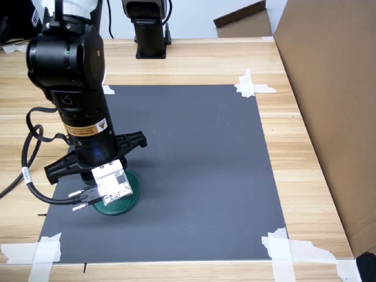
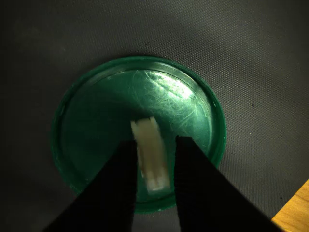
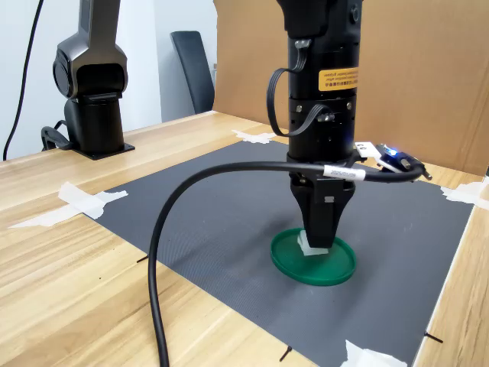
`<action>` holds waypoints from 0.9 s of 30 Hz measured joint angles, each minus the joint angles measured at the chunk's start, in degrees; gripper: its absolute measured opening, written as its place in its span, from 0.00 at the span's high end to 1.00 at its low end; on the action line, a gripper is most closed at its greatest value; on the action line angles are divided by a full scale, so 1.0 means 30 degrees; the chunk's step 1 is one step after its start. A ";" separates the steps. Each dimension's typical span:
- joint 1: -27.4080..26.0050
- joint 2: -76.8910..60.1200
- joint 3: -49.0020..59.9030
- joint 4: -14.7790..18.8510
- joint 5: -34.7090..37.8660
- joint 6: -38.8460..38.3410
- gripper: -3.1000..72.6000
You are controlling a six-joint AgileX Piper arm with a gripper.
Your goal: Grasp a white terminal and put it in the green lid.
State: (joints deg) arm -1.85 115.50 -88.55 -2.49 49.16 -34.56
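- White terminal (image 2: 152, 154) is a small whitish, half-clear block — in the wrist view it sits between the two dark fingers (image 2: 195, 188) of the end effector (image 2: 153, 159), over the floor of the green lid (image 2: 87, 121).
- Both fingers stand close at the sides of the terminal but are opening, not pinching it; whether the block already rests on the lid floor, I cannot tell.
- In the second exterior view the end effector (image 3: 321, 241) points straight down into the green lid (image 3: 336, 267), and the white terminal (image 3: 307, 245) shows at its tip, just above or on the green disc.
- Taking the lid as a clock face in the wrist view, the terminal lies between the centre and 6 o'clock, inside the low rim.
- The green lid (image 1: 130, 201) lies flat on a dark grey mat (image 1: 200, 153); taking the mat as a clock face in the first exterior view, the lid is near 8 o'clock.
- The mat is fixed on a wooden worktop (image 1: 288, 135) with white tape strips (image 1: 252, 87) at its corners.
- A black cable (image 3: 164, 252) curves from the arm down over the worktop edge in the second exterior view.
- A second black arm base (image 3: 95, 92) stands on the worktop at about 10 o'clock of the mat — well apart from the lid.
- Brown cardboard (image 1: 329, 88) stands along the first exterior view's right.
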 joint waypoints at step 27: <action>-0.0041 -0.9102 0.6203 0.0496 -0.8534 0.2913 0.70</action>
State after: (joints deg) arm -1.97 88.20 -69.94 -1.00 23.56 -25.82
